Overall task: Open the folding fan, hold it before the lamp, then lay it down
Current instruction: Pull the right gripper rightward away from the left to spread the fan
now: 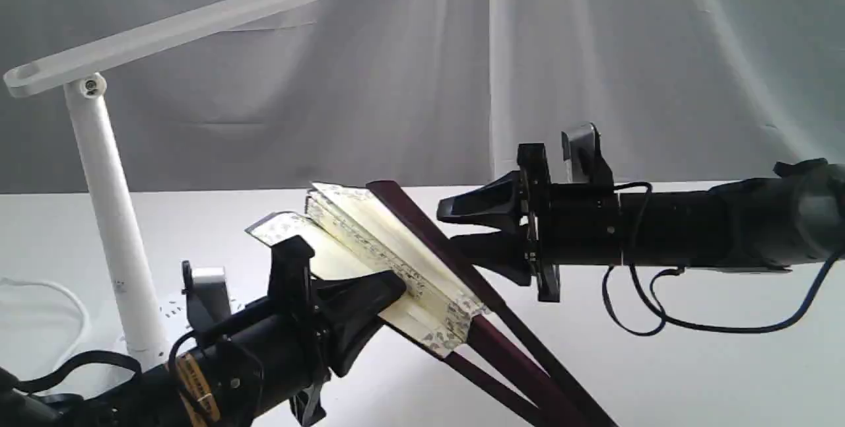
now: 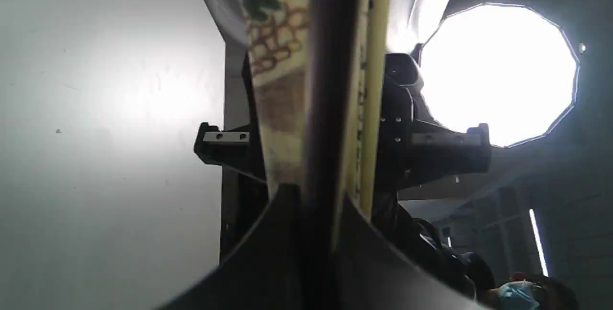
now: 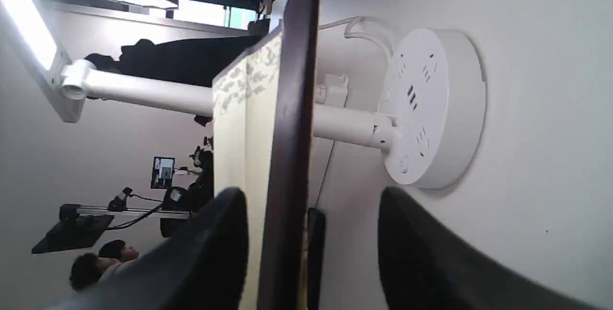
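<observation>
The left gripper [image 2: 316, 200] is clamped on the folding fan [image 1: 389, 249], its jaws pressed against one dark guard and the stacked pleats beside it. The right gripper [image 1: 449, 228] stands open, its jaws set on either side of the other maroon guard. That guard sits closer to one jaw, and whether it touches is unclear.

The fan is held off the table [image 1: 660, 361], beside the lamp [image 1: 109, 202] and lower than its bar head. Only a few pleats are spread. The ribs slant down and away from the lamp, towards a pivot that is out of view.

The step in hand looks like the opening. It would go best if the right gripper closes squarely on the guard's flat faces, then swings it in an arc around the pivot, away from the lamp. The left should hold firm so the paper unfolds without tearing.
</observation>
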